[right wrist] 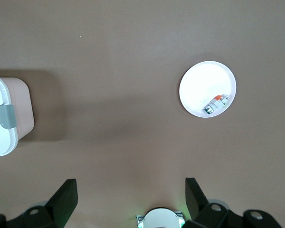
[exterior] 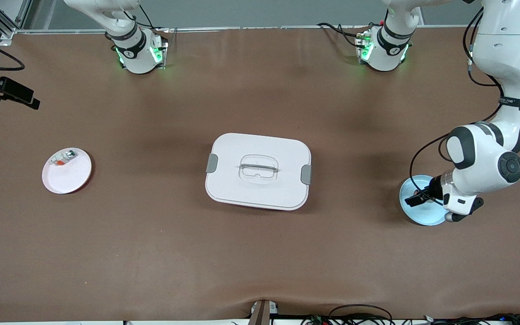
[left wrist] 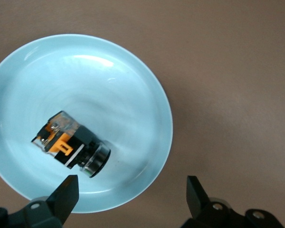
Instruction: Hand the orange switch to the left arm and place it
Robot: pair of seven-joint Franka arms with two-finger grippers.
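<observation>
The orange switch (left wrist: 71, 144), black with an orange middle, lies on its side in a light blue plate (left wrist: 109, 71). That plate (exterior: 415, 215) sits toward the left arm's end of the table. My left gripper (exterior: 418, 197) hangs low over the plate. Its fingers are open and empty, with the switch beside one fingertip in the left wrist view (left wrist: 131, 187). My right gripper (right wrist: 130, 190) is open and empty, high over bare table near its base; it shows at the left edge of the front view. The white box (exterior: 258, 170) stands mid-table, and its corner shows in the right wrist view (right wrist: 4, 118).
A white plate (exterior: 67, 174) toward the right arm's end holds a small white part with green and red bits (exterior: 63, 158). Both also show in the right wrist view, the plate (right wrist: 204, 85) and the part (right wrist: 215, 104). My right gripper overhangs that end's edge.
</observation>
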